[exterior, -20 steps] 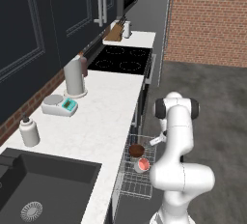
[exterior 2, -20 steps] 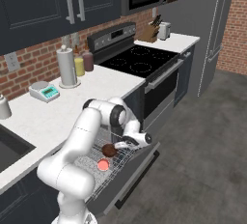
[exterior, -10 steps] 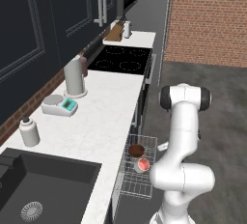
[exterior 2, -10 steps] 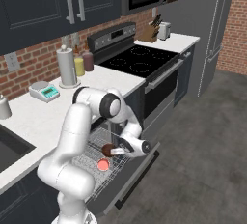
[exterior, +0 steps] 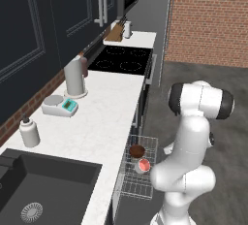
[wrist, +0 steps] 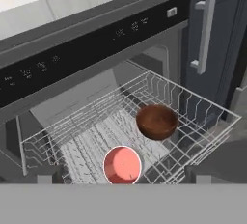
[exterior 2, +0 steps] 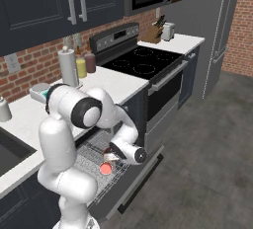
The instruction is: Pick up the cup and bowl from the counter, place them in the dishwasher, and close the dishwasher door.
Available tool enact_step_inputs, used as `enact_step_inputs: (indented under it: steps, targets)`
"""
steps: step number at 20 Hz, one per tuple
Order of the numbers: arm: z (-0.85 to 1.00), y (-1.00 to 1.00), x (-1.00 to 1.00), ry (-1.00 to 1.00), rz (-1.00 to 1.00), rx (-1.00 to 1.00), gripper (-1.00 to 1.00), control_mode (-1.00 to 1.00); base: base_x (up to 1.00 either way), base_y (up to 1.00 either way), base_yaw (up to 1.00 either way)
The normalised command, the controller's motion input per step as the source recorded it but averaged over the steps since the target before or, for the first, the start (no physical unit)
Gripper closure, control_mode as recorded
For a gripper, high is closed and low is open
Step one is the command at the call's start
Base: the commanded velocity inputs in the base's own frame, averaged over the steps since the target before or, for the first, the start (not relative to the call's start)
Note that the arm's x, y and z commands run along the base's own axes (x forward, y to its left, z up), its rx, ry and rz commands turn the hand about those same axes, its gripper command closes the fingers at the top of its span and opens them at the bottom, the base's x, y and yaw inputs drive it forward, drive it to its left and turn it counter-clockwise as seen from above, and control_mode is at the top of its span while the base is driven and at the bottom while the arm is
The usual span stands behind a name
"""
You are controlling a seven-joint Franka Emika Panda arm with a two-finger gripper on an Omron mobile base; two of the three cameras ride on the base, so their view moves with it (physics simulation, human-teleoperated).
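The dark reddish-brown bowl [wrist: 156, 120] and the cup [wrist: 122, 165], salmon-red inside, both rest in the silver wire rack [wrist: 202, 107] pulled out of the dishwasher. The left base view shows the bowl [exterior: 137, 151] just beyond the cup [exterior: 142, 166]. My gripper [exterior 2: 111, 156] hangs out past the rack's outer edge, well away from the bowl [exterior 2: 108, 150] and the cup [exterior 2: 105, 169]. Its fingertips [wrist: 46, 177] stand wide apart at the bottom of the hand view, holding nothing. The dishwasher door [exterior 2: 129, 189] lies folded down flat under the rack.
The white counter [exterior: 106, 112] carries a grey canister [exterior: 74, 76], a scale [exterior: 59, 105] and a soap bottle [exterior: 29, 132]. The black sink [exterior: 43, 185] is near, the cooktop [exterior: 121, 59] farther along. A handled cabinet door [wrist: 212, 39] stands beside the rack. Open grey floor [exterior 2: 207, 154] lies to the right.
My hand has drawn back from the bowl and away from the rack's middle. The arm's upper joints have swung round and up. Bowl and cup stay in the rack.
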Motion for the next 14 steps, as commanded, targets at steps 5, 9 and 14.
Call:
enact_step_inputs:
  steps: [5,9,14]
  targets:
    - [0.67,-0.39,-0.85,-0.13,0.00,-0.01,-1.00,-1.00,0.00,0.00,0.00]
    - [0.64,-0.53,-0.54,-0.09,0.00,0.00,-1.00,-1.00,0.00,0.00,0.00]
    - [0.30,-0.85,-0.09,0.00,0.00,0.06,-1.00,-1.00,0.00,0.00,0.00]
